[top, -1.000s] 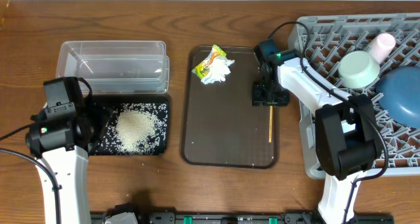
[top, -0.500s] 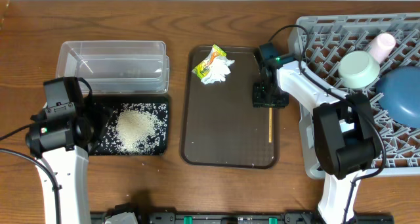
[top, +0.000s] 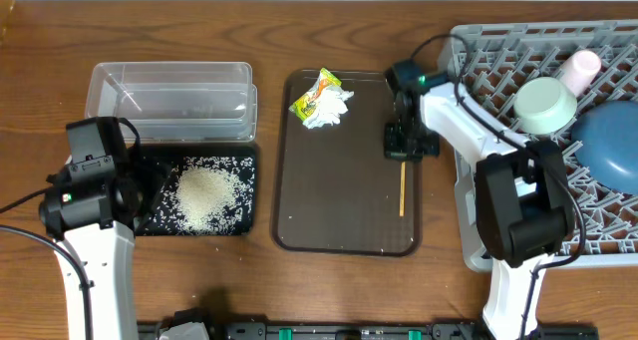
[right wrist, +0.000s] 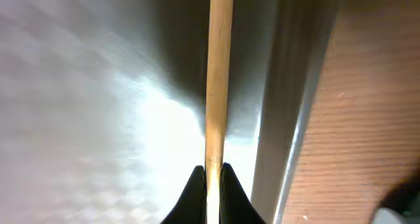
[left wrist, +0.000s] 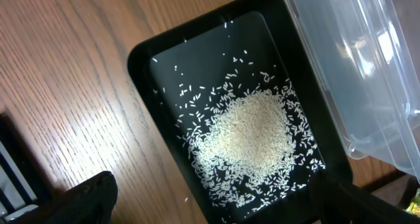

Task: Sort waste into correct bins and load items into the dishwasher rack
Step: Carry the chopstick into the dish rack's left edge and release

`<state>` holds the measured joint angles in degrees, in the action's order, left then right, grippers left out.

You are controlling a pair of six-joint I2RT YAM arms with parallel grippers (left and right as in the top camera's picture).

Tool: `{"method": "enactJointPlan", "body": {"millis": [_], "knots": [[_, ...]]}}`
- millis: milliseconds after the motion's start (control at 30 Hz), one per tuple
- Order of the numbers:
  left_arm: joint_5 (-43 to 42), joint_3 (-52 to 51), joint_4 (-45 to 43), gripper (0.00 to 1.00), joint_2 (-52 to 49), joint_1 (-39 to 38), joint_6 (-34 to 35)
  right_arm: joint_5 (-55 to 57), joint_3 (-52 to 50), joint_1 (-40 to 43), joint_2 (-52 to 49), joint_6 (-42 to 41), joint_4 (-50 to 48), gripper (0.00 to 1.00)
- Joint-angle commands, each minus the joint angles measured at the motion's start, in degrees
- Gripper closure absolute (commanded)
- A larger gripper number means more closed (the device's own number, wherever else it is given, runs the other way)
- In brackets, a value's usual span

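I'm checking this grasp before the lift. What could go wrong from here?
1. The right jaws pinch the thin wooden stick only near one end, so it may swing or slip out.
2. Its long free end could snag the rim of the brown tray or the dishwasher rack.

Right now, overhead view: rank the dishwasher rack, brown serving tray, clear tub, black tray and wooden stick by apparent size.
1. dishwasher rack, though the frame edge cuts it off
2. brown serving tray
3. clear tub and black tray: they look alike, and the left arm hides part of the black tray, so unranked
4. wooden stick
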<state>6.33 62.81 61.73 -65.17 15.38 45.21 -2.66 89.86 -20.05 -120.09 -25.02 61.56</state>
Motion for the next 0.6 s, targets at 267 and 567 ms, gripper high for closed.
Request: {"method": "enactJointPlan", "body": {"millis": [267,567], "knots": [[0.50,0.96,0.37,0.04,-0.11,0.31,0.55,-0.37,30.27,9.70,-0.13,15.69,15.63,0.99],[0.50,0.94,0.37,0.04,-0.11,0.31,0.55,-5.27,33.51,21.05,-0.15,34.18,16.37,0.99]]}}
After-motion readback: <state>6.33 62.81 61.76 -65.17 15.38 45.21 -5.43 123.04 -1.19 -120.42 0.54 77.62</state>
